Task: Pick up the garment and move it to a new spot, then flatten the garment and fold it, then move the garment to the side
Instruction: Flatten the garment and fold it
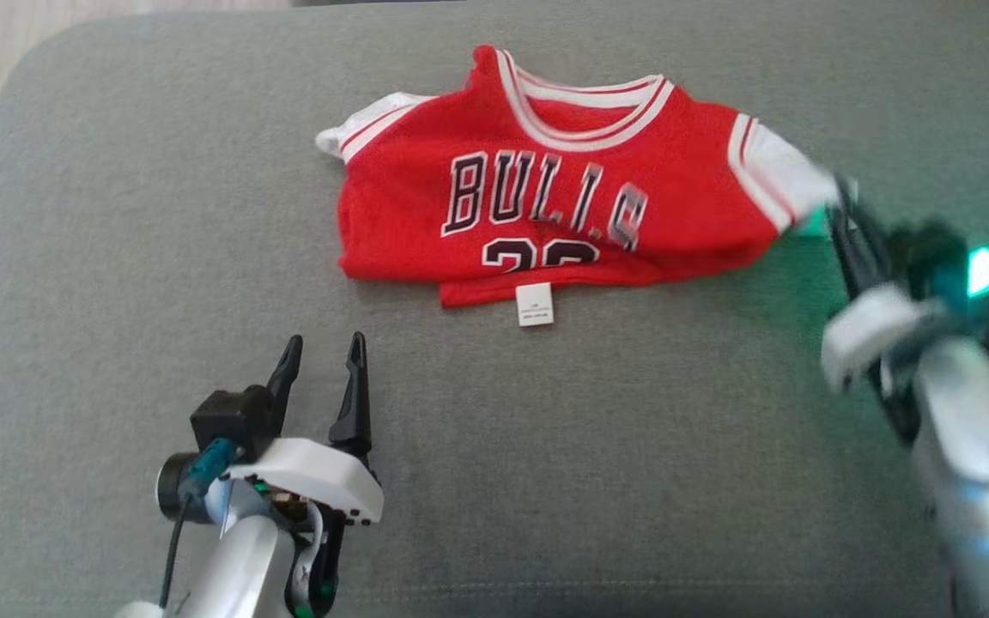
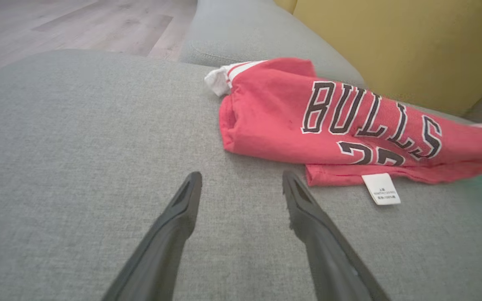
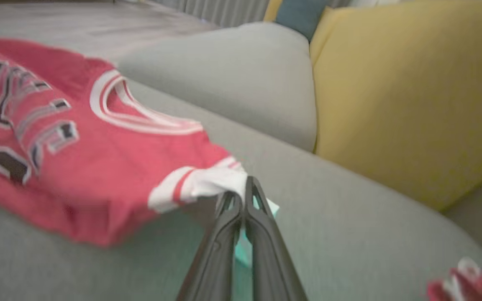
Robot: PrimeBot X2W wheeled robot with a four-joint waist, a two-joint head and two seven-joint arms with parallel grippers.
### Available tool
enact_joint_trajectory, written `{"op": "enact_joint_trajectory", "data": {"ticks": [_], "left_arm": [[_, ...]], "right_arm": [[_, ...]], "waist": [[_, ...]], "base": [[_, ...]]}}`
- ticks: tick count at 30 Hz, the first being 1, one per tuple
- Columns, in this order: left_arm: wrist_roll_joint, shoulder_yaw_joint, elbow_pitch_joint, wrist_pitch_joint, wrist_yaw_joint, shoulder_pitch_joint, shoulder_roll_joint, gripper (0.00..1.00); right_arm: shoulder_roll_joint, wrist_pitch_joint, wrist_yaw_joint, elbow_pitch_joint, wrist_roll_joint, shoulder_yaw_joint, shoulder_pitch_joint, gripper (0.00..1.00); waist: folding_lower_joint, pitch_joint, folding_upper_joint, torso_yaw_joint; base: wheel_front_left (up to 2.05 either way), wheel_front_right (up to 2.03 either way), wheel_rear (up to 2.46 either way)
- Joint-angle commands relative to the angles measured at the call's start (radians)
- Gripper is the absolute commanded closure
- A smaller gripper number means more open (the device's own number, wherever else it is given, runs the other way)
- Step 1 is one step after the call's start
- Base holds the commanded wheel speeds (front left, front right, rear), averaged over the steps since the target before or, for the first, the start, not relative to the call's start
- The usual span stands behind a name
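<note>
Shirt (image 1: 546,180), red with a white-striped collar and black lettering, lies chest-up on the far half of the grey sofa seat (image 1: 117,257), roughly centred from side to side. It is neither flat nor neatly folded. The lower part is doubled so that the number is cut off at the crease, a strip of red cloth sticks out beneath with a white label (image 1: 534,305) lying on the seat, and the left edge is rolled into a soft bulge.

The right pincer (image 3: 238,190) has its two fingers pressed together on the tip of the white sleeve (image 3: 207,184) at the shirt's right side. That sleeve is drawn out toward the arm and looks slightly raised off the seat. The head view of this arm is blurred, which suggests it is moving. The left pincer (image 1: 324,343) has its fingers spread with nothing between them. It sits low over bare seat, near the shirt's lower left corner but apart from it.

By my reading the task is in an early stage, with one sleeve gripped to drag or straighten the shirt. Proper flattening, a clean fold and the final move aside all appear to remain.
</note>
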Motion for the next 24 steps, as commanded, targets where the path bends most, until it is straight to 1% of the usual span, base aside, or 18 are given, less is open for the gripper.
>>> {"op": "enact_joint_trajectory", "data": {"ticks": [1, 6, 7, 11, 17, 24], "left_arm": [[0.017, 0.035, -0.023, -0.006, -0.006, -0.024, 0.012, 0.0], [0.03, 0.043, -0.016, -0.006, -0.015, -0.018, 0.012, 0.0], [0.03, 0.043, -0.016, -0.006, -0.015, -0.018, 0.012, 0.0], [0.024, 0.042, -0.018, -0.006, -0.019, -0.032, 0.012, 0.0], [0.01, 0.01, 0.001, -0.006, -0.034, -0.062, 0.012, 0.0], [-0.007, -0.026, 0.043, -0.006, -0.046, -0.116, 0.012, 0.0]], "right_arm": [[0.024, -0.006, -0.001, -0.027, 0.007, -0.025, 0.038, 0.0], [0.087, -0.006, -0.001, -0.063, 0.01, -0.107, 0.158, 0.0], [0.087, -0.006, -0.001, -0.063, 0.01, -0.107, 0.158, 0.0], [0.134, -0.006, -0.001, -0.117, 0.007, -0.151, 0.208, 0.0], [0.18, -0.006, -0.001, -0.189, 0.014, -0.158, 0.231, 0.0], [0.204, -0.006, -0.001, -0.245, 0.036, -0.144, 0.219, 0.0]], "waist": [[0.0, -0.007, 0.0, -0.024], [0.0, -0.014, 0.0, -0.049], [0.0, -0.014, 0.0, -0.049], [0.0, -0.002, 0.0, -0.069], [0.0, 0.022, 0.0, -0.108], [0.0, 0.064, 0.0, -0.174]], "base": [[0.0, 0.0, 0.0], [0.0, 0.0, 0.0], [0.0, 0.0, 0.0], [0.0, 0.0, 0.0], [0.0, 0.0, 0.0], [0.0, 0.0, 0.0]]}}
